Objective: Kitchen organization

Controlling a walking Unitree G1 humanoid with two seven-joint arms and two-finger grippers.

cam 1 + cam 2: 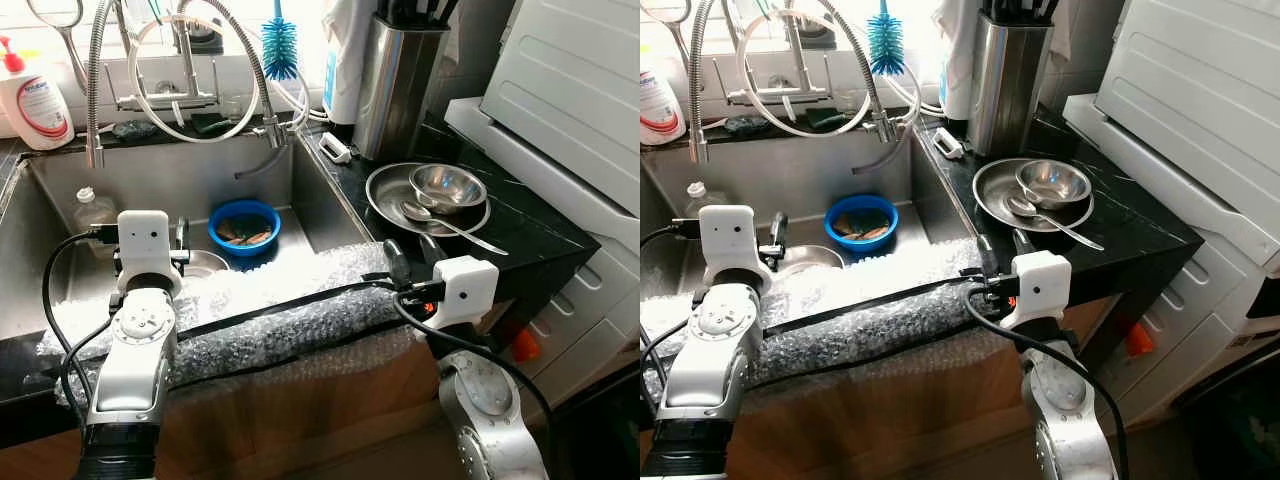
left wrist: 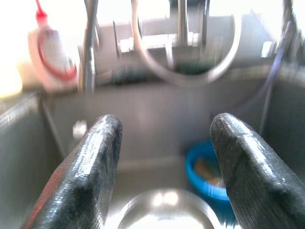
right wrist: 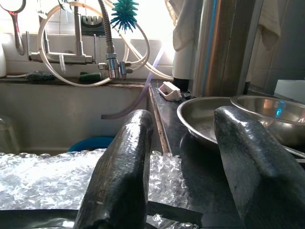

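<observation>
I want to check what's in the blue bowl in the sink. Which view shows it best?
The left eye view: the blue bowl is seen whole from above, with brownish scraps inside. The right eye view matches. The left wrist view shows only part of the bowl, and the right wrist view catches just a partial edge.

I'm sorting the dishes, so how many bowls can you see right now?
3. A blue bowl sits in the sink. A steel bowl lies in the sink beside it, partly behind the left arm. A small steel bowl rests on the metal plate on the counter. Others may be hidden.
</observation>
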